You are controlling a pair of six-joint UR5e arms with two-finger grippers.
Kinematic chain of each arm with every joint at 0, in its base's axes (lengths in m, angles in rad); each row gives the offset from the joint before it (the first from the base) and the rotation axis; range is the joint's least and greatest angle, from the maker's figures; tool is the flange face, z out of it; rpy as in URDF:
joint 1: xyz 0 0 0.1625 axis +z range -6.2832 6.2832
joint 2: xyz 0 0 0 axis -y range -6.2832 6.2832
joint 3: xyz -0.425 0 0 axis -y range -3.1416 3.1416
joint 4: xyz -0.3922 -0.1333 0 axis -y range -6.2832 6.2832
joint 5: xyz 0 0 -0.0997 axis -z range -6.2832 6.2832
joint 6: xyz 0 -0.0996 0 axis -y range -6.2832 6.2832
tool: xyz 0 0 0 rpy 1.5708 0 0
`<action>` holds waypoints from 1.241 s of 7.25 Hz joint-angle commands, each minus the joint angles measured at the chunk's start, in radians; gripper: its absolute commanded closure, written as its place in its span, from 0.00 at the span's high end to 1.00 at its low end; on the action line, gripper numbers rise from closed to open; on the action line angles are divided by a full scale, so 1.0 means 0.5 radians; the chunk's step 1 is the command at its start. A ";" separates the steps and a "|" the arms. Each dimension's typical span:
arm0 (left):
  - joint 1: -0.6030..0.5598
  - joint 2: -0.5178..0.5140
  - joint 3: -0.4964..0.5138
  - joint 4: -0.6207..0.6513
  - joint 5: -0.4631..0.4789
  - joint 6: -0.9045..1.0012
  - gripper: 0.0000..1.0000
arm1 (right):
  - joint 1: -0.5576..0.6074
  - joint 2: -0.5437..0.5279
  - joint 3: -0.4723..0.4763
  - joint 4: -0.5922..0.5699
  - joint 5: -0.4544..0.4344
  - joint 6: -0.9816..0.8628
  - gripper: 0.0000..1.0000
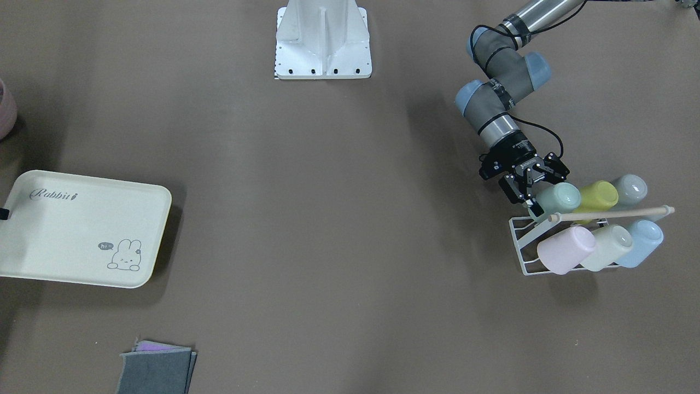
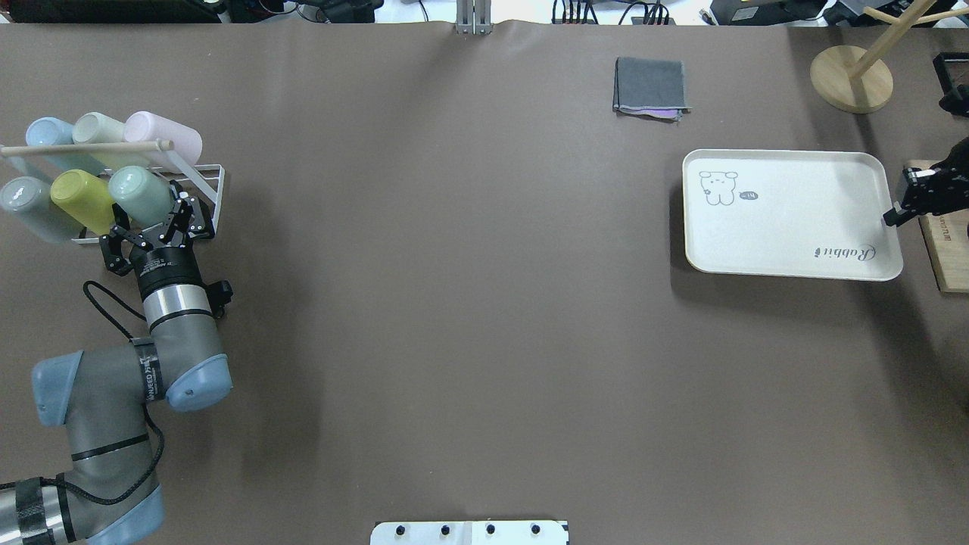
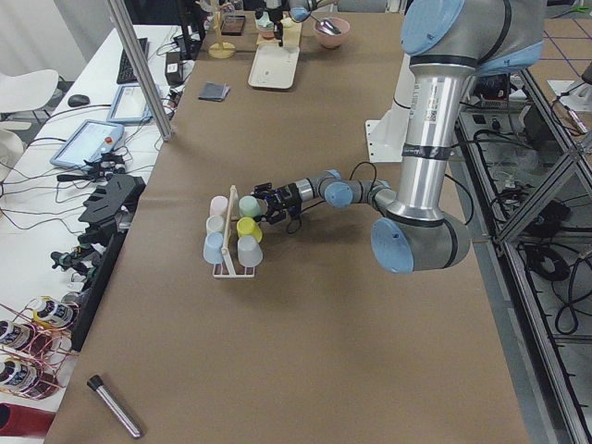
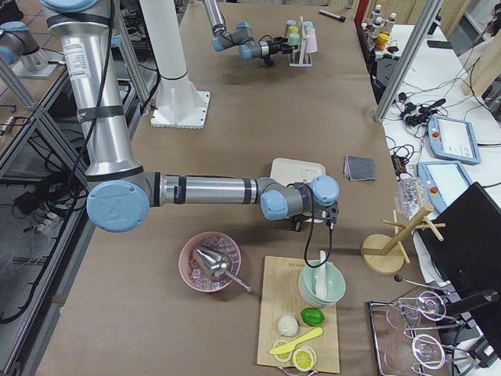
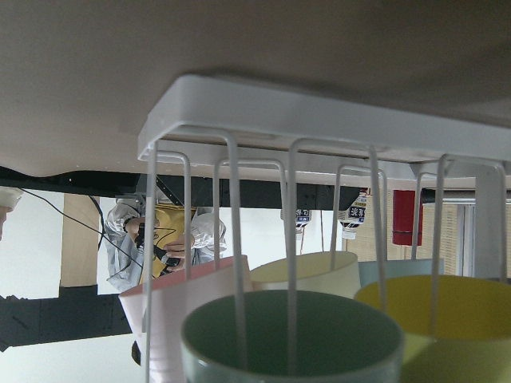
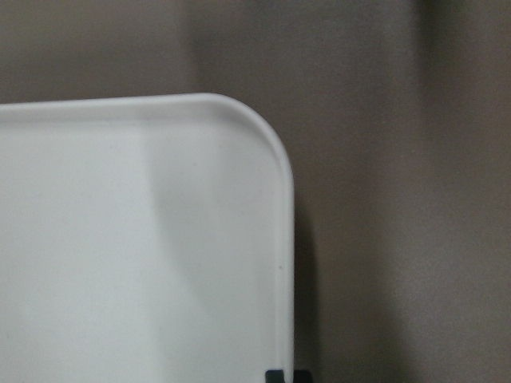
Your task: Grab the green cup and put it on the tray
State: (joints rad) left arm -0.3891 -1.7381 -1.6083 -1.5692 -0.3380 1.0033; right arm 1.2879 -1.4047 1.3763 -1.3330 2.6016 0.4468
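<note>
The green cup (image 1: 560, 197) stands upside down, tilted, on a white wire rack (image 1: 522, 249) at the table's left end, first in the row nearer the robot. It also shows in the overhead view (image 2: 140, 193) and, rim on, in the left wrist view (image 5: 291, 339). My left gripper (image 1: 547, 189) is open, one finger on each side of the cup's end (image 2: 150, 221). The cream tray (image 2: 795, 219) is held up off the table at the far right, empty (image 1: 82, 230). My right gripper (image 2: 893, 219) is shut on the tray's rim (image 6: 283, 239).
The rack also holds lime (image 2: 79, 198), grey (image 2: 26, 200), pink (image 2: 163, 136), pale (image 2: 98, 129) and blue (image 2: 45, 132) cups under a wooden rod (image 2: 83, 147). A grey cloth (image 2: 651, 87), wooden stand (image 2: 852, 76) and cutting board (image 2: 946, 257) lie near the tray.
</note>
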 commanded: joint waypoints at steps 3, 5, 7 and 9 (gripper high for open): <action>0.002 0.006 -0.060 0.006 0.001 0.003 0.34 | -0.002 0.069 0.088 -0.003 0.120 0.033 0.00; 0.011 0.131 -0.304 0.000 0.083 0.180 0.33 | -0.179 0.299 0.073 -0.003 0.092 0.406 0.00; 0.008 0.205 -0.446 -0.015 0.139 0.218 0.31 | -0.323 0.465 0.067 -0.003 0.010 0.499 0.00; 0.005 0.276 -0.654 -0.274 0.210 0.522 0.31 | -0.419 0.572 0.088 0.012 0.009 0.686 0.00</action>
State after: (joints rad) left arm -0.3854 -1.6227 -1.8710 -1.6178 -0.2474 1.1702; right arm 1.1116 -1.1546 1.4151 -1.3329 2.6093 0.7449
